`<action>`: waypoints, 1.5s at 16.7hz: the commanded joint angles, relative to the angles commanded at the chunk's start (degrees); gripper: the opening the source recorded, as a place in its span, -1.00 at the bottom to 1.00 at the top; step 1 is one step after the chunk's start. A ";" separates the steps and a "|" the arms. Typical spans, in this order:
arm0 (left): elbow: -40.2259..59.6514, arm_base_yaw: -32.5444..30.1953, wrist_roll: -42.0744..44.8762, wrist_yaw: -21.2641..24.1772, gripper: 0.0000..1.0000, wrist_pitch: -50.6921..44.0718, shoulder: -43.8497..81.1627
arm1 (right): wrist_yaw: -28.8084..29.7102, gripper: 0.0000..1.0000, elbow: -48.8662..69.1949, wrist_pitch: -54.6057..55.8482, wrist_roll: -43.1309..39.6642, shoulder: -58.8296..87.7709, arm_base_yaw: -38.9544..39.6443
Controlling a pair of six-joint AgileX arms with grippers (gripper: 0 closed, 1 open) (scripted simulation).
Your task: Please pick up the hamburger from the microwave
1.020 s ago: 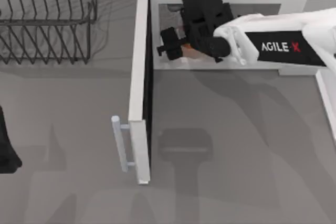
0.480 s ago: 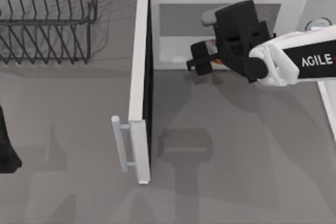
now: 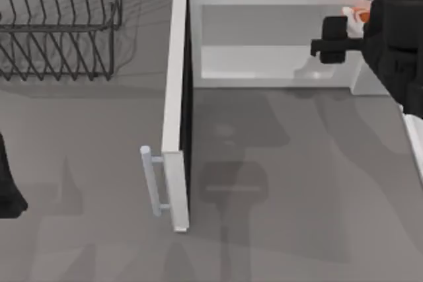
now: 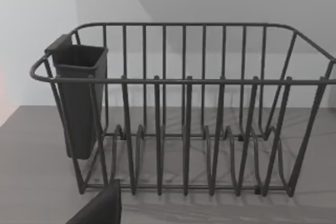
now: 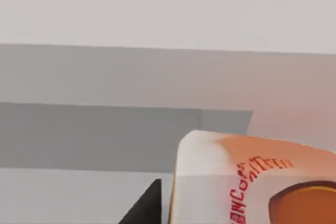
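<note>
The white microwave [image 3: 277, 64] stands at the back of the table with its door [image 3: 177, 97] swung wide to the left and its pale cavity bare. My right gripper [image 3: 353, 26] hovers over the microwave's right end, shut on the hamburger [image 3: 357, 13], of which a small orange and white patch peeks out. In the right wrist view the hamburger [image 5: 252, 182] sits very close, white and orange with red lettering, beside a dark fingertip [image 5: 146, 207]. My left arm [image 3: 8, 189] is parked at the table's left edge.
A black wire rack [image 3: 59, 24] stands at the back left; the left wrist view faces the rack [image 4: 184, 119] and its dark cup [image 4: 79, 98]. The door's bar handle [image 3: 153, 179] juts to the left. Grey tabletop lies open in front of the microwave.
My right gripper has pulled out of the microwave cavity and moved right, carrying the hamburger with it. The cavity now stands bare. The left arm has not moved.
</note>
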 joint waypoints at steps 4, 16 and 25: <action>0.00 0.00 0.00 0.00 1.00 0.00 0.00 | 0.32 -1.00 -1.90 1.24 0.34 -1.89 -0.50; 0.00 0.00 0.00 0.00 1.00 0.00 0.00 | 0.76 -1.00 -7.61 26.56 0.46 17.10 -0.16; 0.00 0.00 0.00 0.00 1.00 0.00 0.00 | 0.75 -1.00 -11.16 37.43 0.38 25.06 -0.49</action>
